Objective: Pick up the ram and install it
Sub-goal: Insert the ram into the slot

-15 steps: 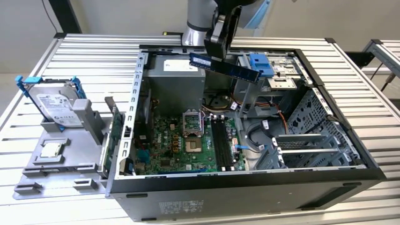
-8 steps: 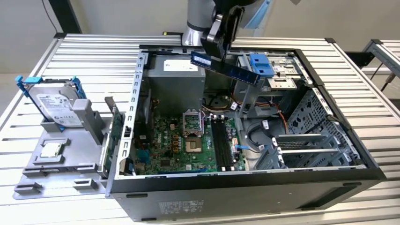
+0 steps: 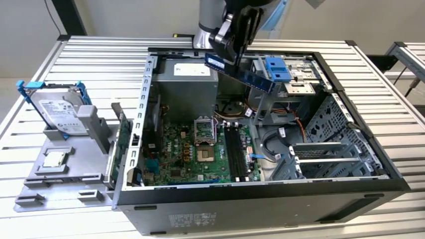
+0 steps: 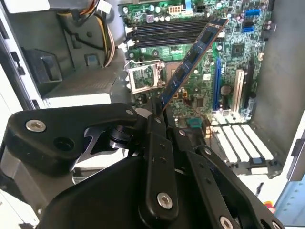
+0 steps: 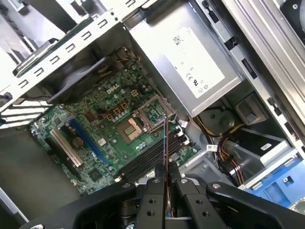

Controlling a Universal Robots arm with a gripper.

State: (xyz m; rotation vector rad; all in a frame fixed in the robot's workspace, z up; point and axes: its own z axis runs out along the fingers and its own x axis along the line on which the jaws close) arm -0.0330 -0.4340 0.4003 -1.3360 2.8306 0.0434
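Ram (image 3: 240, 74): pinched near its middle by gripper (image 3: 229, 54), held tilted in the air over the drive-bay edge of the open computer case (image 3: 265, 209). Step, judged: carrying to the memory slots (image 3: 234, 149), not yet seated. Seating calls for levelling the stick and lining it up with a slot.

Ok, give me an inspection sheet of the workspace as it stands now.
Surface: slatted metal table, open computer case lying on it.
Job's things: ram held tilted above the case; motherboard slots below look empty.
Clutter: hard drive with blue brackets in a grey holder, at the exterior view's left.
Grippers: gripper shut on the middle of the ram.
Cables: coloured wire bundle beside the power supply.
Surroundings: second slatted table at the exterior view's right.
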